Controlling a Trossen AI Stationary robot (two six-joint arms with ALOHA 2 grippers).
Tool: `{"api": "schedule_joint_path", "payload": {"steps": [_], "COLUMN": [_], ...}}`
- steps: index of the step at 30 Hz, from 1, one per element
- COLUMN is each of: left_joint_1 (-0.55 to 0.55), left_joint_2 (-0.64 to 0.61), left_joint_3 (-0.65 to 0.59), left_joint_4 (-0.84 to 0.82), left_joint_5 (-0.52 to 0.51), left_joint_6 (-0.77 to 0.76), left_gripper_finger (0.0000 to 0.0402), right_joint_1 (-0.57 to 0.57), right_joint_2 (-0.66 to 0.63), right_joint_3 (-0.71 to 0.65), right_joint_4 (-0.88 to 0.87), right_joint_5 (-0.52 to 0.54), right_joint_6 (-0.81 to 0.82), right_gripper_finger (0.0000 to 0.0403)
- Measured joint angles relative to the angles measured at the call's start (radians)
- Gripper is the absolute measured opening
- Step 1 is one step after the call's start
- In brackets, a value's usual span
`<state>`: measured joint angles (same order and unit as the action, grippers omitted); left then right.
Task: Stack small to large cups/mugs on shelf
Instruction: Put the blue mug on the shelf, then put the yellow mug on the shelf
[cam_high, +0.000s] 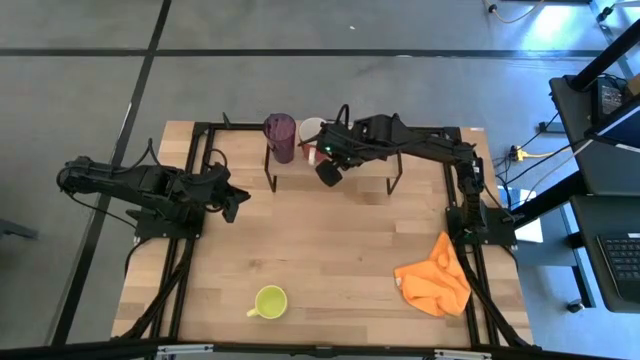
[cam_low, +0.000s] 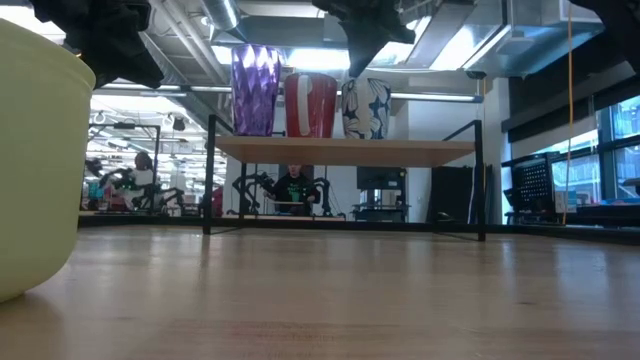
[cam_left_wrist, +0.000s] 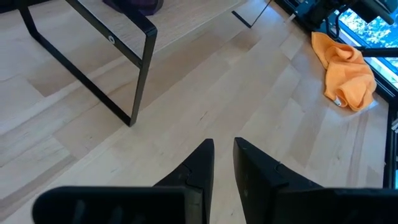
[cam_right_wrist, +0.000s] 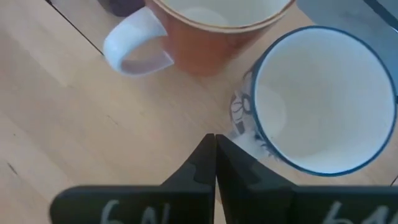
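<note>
On the shelf (cam_low: 345, 151) three vessels are seen in a row: the purple tumbler (cam_low: 255, 90), the red mug (cam_low: 311, 104) close beside it, and the patterned mug (cam_low: 368, 108) beside that. The right gripper (cam_right_wrist: 215, 152) is held above the patterned mug, fingers clenched on nothing. The left gripper (cam_left_wrist: 224, 163) is kept left of the shelf over the tabletop (cam_high: 330, 250), fingers slightly parted, empty. The yellow mug (cam_high: 269, 302) is found well apart from the shelf, at the tabletop's front.

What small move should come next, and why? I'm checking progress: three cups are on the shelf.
Probably send the left gripper, empty above bare table, toward the yellow-green mug, the only cup not on the shelf. The purple tumbler, red mug and patterned mug already stand there; the right gripper is shut beside the patterned one, holding nothing.
</note>
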<state>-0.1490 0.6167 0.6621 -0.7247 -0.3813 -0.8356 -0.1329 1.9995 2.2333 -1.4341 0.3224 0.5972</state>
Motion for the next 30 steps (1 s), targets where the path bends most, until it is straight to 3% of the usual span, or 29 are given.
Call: {"api": "schedule_joint_path", "payload": {"steps": [18,23,30], "left_joint_1": [-0.001,-0.001,0.000], "left_joint_2": [0.000,0.000,0.000], "left_joint_3": [0.000,0.000,0.000], "left_joint_4": [0.000,0.000,0.000], "left_joint_5": [-0.001,-0.001,0.002], "left_joint_6": [0.000,0.000,0.032], "left_gripper_finger": [0.0055,0.0055,0.0055], "right_joint_1": [-0.001,0.019,0.119], "right_joint_2": [0.000,0.000,-0.002], "right_joint_3": [0.000,0.000,0.001], "right_joint_4": [-0.036,0.077,0.253], "right_joint_5": [0.015,-0.109,-0.386], "right_joint_6": [-0.001,-0.022,-0.015], "right_gripper_finger": [0.0010,0.0010,0.0011]}}
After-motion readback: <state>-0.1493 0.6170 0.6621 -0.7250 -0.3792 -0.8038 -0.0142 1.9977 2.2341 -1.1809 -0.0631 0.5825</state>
